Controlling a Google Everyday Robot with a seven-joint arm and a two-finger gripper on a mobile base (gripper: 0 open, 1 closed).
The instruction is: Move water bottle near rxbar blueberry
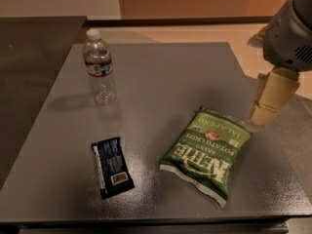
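The water bottle [99, 66] stands upright at the far left of the grey table [161, 77]; it is clear plastic with a white cap and a dark label band. The rxbar blueberry [112, 166], a flat dark navy wrapper with a white barcode patch, lies near the front left. My gripper [270, 99] hangs at the table's right edge, below the grey arm housing [292, 30]. It is far to the right of the bottle and holds nothing that I can see.
A green Kettle jalapeño chip bag [207, 152] lies at the front right, just left of the gripper. A dark counter [29, 57] adjoins the table on the left. Tan floor and wall lie behind.
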